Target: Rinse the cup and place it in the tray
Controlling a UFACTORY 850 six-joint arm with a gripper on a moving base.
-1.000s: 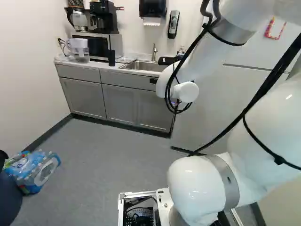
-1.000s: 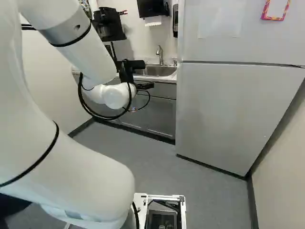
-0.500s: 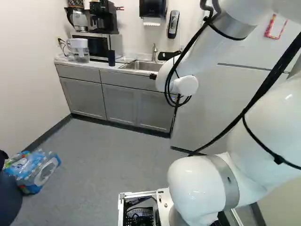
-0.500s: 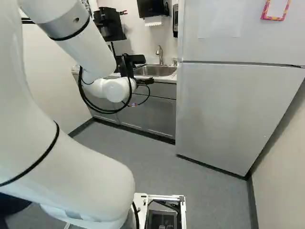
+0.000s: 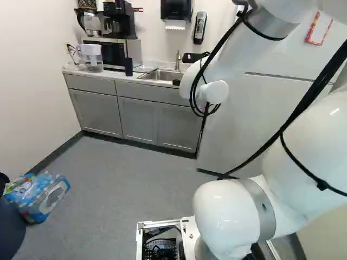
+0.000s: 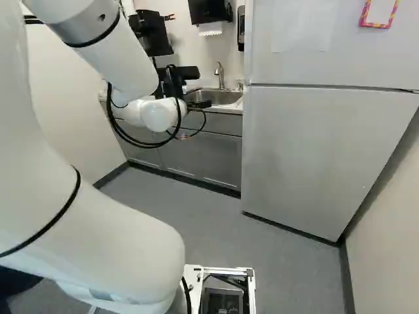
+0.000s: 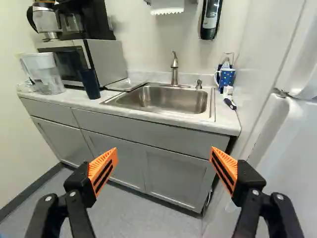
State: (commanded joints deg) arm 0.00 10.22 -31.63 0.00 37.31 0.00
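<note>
Two fingers (image 7: 103, 171), each with an orange pad, stand wide apart. Ahead of them is one desk (image 7: 225, 123) with one sink (image 7: 163, 101) and one faucet (image 7: 174, 72). The task's one blue, white-dotted cup (image 7: 227, 77) stands on the desk beside the sink, on the side toward one fridge (image 6: 314, 150). Across the sink, one tray (image 7: 125, 85) lies flat. Near it stand one dark tumbler (image 7: 89, 83), one clear pitcher (image 7: 45, 74) and one microwave (image 7: 106, 59).
</note>
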